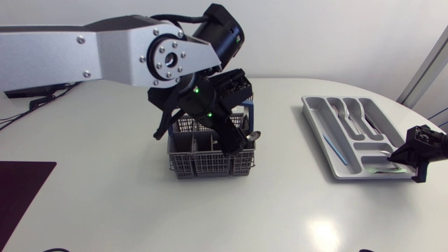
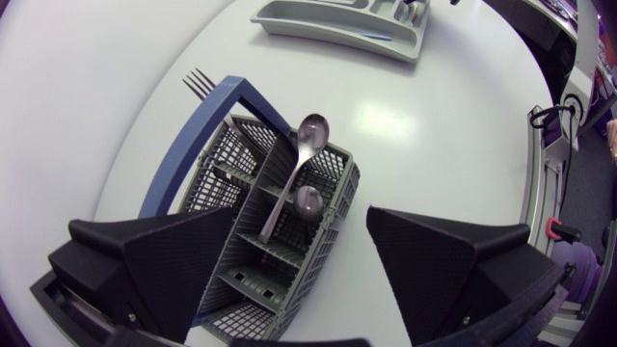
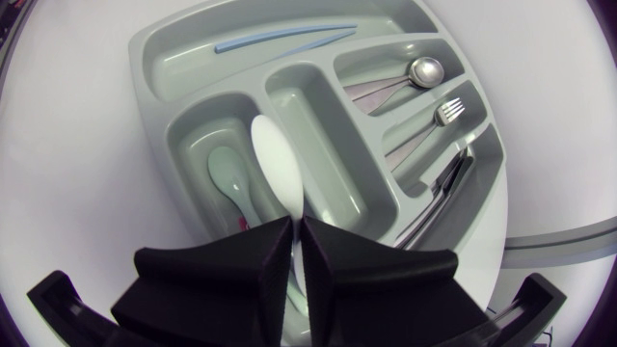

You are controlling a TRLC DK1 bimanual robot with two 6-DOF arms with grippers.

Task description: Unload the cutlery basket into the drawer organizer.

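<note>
Right gripper [image 3: 295, 226] clamping white spoon [image 3: 275, 164] over organizer [image 3: 145, 58]; lowering flat before releasing advisable. Left gripper [image 2: 301, 222] hovering open, empty, above basket [image 2: 224, 162].

No readable text, label, brand, number or sign is showing in any view. The cutlery basket [image 1: 199, 164], the drawer organizer [image 1: 313, 119] and the white spoon [image 3: 275, 164] are all showing plain surfaces with no legible marking.
</note>
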